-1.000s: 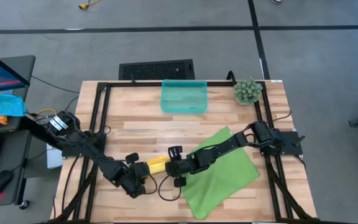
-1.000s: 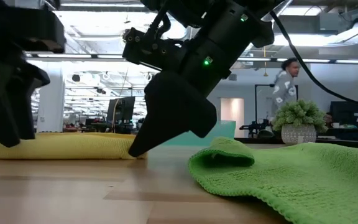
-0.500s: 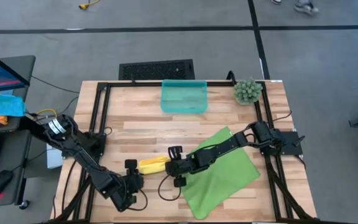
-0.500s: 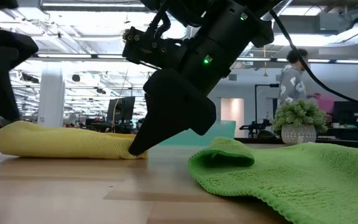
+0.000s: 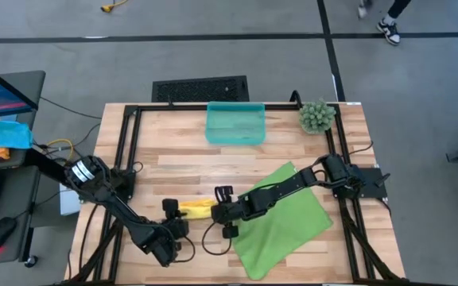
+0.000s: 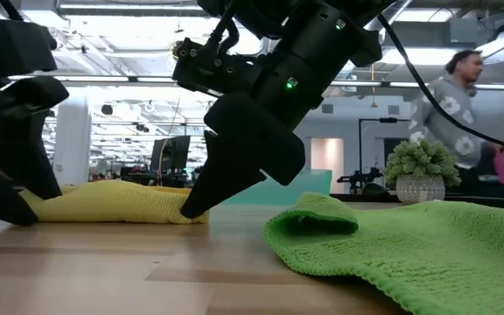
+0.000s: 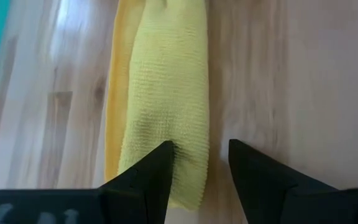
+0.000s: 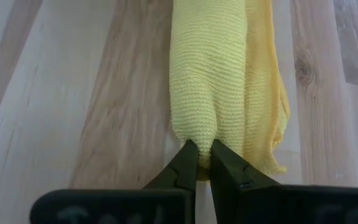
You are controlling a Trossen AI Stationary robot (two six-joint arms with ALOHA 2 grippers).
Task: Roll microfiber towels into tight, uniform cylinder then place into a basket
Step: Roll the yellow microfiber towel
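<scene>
While the right gripper pinches the yellow roll's end at lower centre, the left gripper seemingly straddles the other end, jaws apart.

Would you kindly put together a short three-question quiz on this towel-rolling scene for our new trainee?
1. True or false: the yellow towel already lies in the teal basket.
2. Which gripper pinches the yellow towel's end: (a) left gripper or (b) right gripper?
3. What lies spread flat under the right arm?

Key: 1 false, it lies rolled on the table. 2 b. 3 the green towel.
</scene>
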